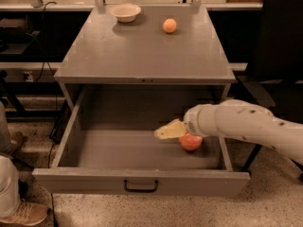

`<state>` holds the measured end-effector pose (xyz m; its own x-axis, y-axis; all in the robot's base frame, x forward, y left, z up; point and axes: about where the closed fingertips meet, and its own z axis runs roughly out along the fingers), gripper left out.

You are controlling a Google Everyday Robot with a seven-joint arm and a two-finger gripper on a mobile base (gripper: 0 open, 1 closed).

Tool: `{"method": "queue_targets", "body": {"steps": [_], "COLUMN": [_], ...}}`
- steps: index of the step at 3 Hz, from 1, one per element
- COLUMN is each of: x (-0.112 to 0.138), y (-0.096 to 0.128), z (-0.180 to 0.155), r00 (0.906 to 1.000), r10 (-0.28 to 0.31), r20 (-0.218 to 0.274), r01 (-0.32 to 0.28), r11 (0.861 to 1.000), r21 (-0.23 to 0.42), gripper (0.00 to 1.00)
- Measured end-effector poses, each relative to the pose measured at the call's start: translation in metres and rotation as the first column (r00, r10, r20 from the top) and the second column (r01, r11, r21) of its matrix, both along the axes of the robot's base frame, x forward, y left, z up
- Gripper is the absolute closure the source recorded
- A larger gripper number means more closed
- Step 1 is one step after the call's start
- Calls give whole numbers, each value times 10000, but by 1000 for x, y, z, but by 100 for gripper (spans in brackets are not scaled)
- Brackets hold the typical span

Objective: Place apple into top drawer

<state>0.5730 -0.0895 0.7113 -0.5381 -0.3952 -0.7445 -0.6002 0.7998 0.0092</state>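
Note:
The red apple [191,142] lies on the floor of the open top drawer [85,178], near its right wall. The drawer is grey with a black handle [140,187] on its front panel. My gripper [162,133] hangs inside the drawer just left of the apple and slightly above it, on the end of the white arm [241,123] that reaches in from the right. The gripper is open and holds nothing. The arm hides the apple's upper edge.
A small orange fruit [169,25] and a pale bowl [125,12] sit at the back of the grey cabinet top [142,51]. A person's leg and shoe [16,207] are at the lower left. A black chair [279,46] stands at the right.

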Motion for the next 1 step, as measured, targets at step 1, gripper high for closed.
{"method": "queue_targets", "body": {"steps": [1], "x": [-3], "y": [-63], "z": [30], "r00": [9904], "r10": [-1244], "r20": [598], "r01": [1249], "r11": [9921], "r21": [-61], "gripper": [0]}}
